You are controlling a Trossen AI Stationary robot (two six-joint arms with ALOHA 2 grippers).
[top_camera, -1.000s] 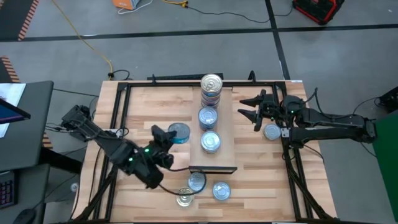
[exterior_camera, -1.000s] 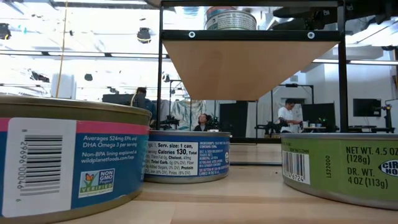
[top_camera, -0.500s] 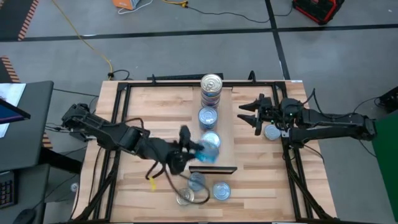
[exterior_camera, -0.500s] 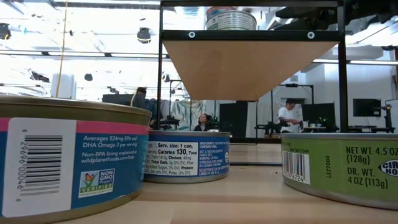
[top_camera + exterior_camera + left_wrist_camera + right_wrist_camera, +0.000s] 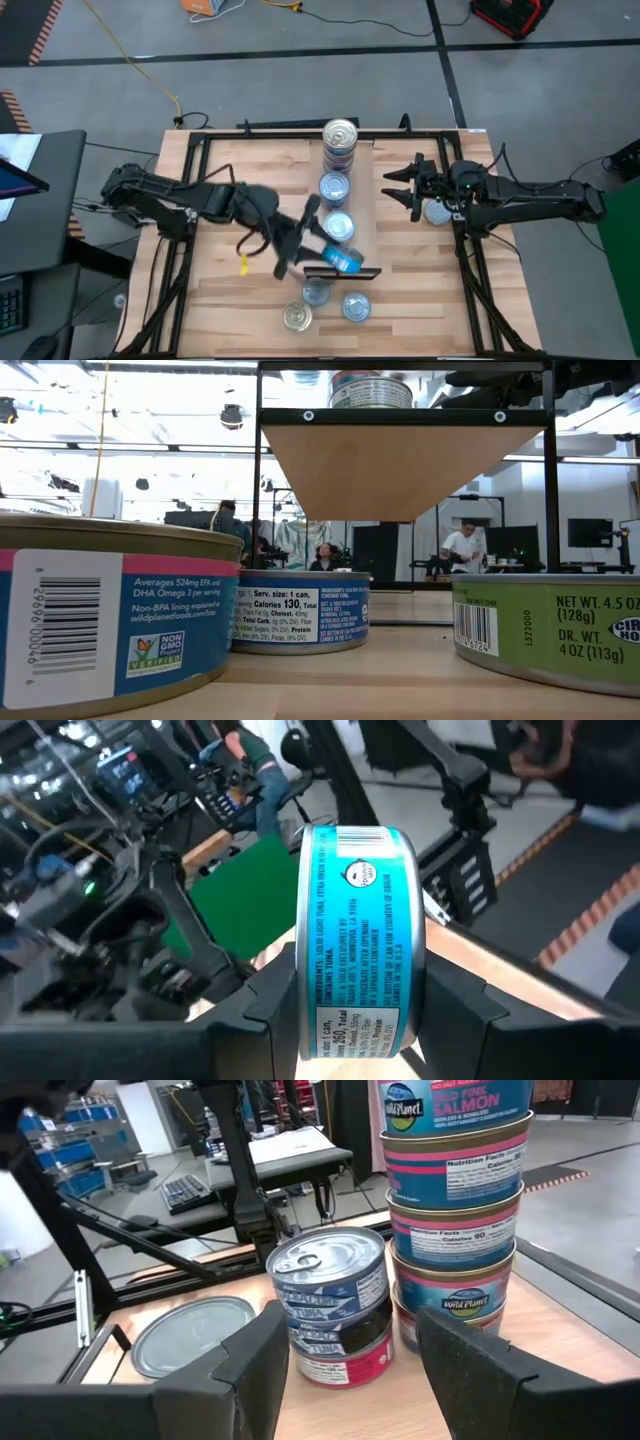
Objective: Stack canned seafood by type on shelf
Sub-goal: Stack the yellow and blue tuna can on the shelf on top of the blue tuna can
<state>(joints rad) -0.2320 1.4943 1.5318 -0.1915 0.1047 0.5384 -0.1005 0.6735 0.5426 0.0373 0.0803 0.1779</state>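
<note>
Swung inward since the earlier frame, left tool clamps a blue tin on edge above the shelf near end, stacks just beyond it; right tool waits spread, farther off.

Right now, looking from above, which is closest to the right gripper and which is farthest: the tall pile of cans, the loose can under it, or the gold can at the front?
From the right gripper:
1. Loose can, just beside it.
2. Tall pile, at the shelf's back end.
3. Gold can, front of the table.
</note>
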